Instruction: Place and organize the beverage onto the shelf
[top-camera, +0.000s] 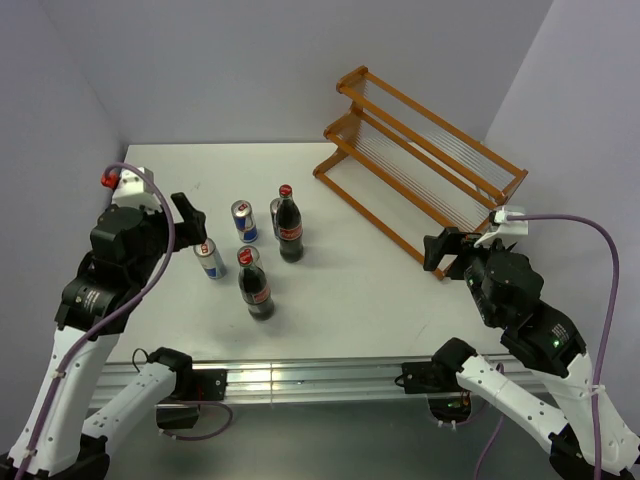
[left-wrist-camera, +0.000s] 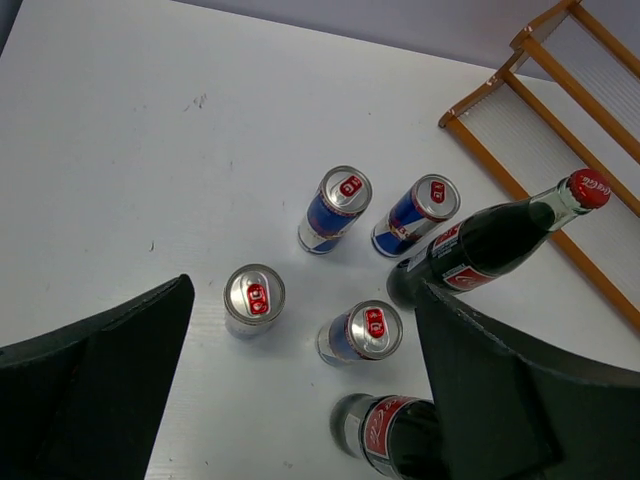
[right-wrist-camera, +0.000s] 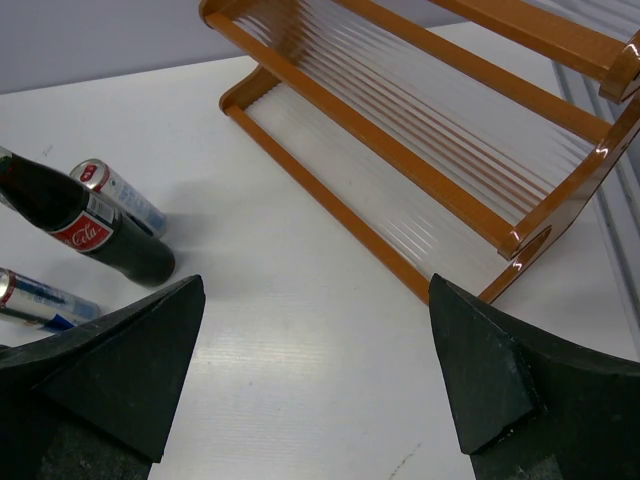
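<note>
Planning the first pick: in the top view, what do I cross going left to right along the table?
Left pincer → leftmost can → far cola bottle → shelf. Other cans, the near bottle and the right pincer overlap these.

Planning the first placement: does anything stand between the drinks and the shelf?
Nothing visible does: only bare table separates the nearest bottle from the shelf, and both tiers hold nothing.
</note>
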